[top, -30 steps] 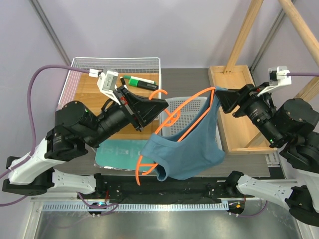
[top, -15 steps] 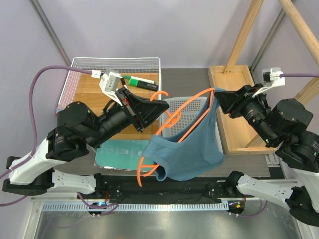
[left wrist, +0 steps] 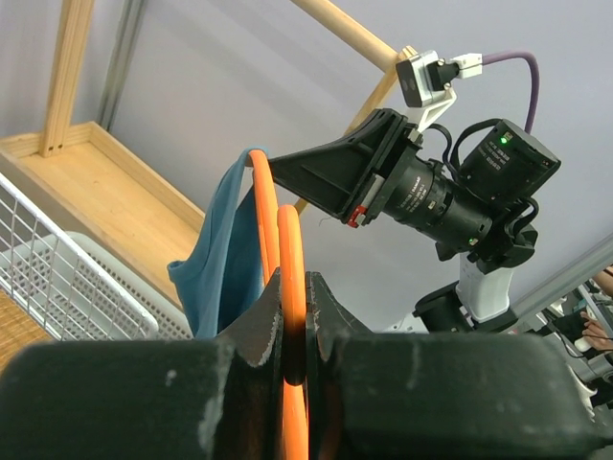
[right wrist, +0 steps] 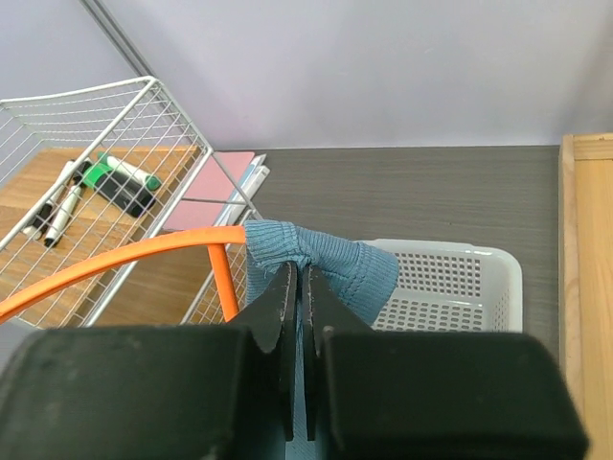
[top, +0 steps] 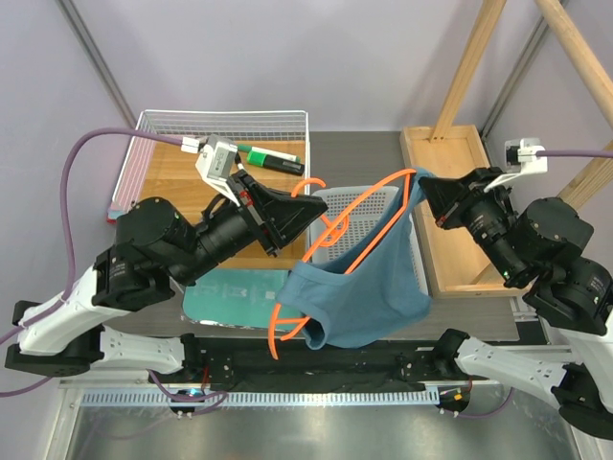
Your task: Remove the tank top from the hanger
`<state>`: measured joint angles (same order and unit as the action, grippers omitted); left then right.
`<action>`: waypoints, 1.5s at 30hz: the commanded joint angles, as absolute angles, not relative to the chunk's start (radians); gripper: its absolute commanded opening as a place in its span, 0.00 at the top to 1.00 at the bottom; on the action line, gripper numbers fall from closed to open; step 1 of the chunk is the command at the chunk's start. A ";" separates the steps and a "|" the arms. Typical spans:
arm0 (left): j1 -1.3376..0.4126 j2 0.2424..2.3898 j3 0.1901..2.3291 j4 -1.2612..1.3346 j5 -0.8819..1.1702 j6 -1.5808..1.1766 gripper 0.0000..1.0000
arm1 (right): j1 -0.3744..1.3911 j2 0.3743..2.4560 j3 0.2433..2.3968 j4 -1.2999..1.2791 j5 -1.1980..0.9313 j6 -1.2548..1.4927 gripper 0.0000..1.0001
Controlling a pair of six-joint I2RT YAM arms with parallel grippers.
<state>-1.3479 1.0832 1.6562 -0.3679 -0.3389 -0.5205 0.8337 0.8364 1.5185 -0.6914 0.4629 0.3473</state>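
Tank top (top: 369, 292) on hanger (top: 335, 227); illegible markings on green marker (top: 273, 158)

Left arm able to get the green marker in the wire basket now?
Probably not: the left gripper is shut on the hanger carrying the tank top. The green marker lies just beyond it in the open-topped wire basket, so only that grip blocks it.

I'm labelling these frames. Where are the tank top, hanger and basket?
tank top (top: 369, 297): top view, hanging body.
hanger (left wrist: 290, 249): left wrist view, upright bar.
basket (right wrist: 450, 302): right wrist view, perforated wall.
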 commanded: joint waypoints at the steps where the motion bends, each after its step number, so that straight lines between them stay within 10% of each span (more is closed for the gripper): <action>1: -1.353 1.040 1.654 -0.262 -0.321 -0.542 1.00 | 0.833 0.808 1.499 -0.618 0.569 0.344 0.99; 19: -1.353 1.052 1.681 -0.222 -0.334 -0.511 1.00 | 0.833 0.692 1.413 -0.707 0.683 0.471 0.99; 45: -1.348 1.476 2.082 -0.472 -0.428 -0.471 1.00 | 0.833 0.517 1.262 -0.951 0.184 0.466 0.92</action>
<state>-1.3479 1.4673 2.0281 -0.4496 -0.3656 -0.4885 0.8337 0.5179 1.2606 -0.9344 0.2497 0.4610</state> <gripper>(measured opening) 0.059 0.072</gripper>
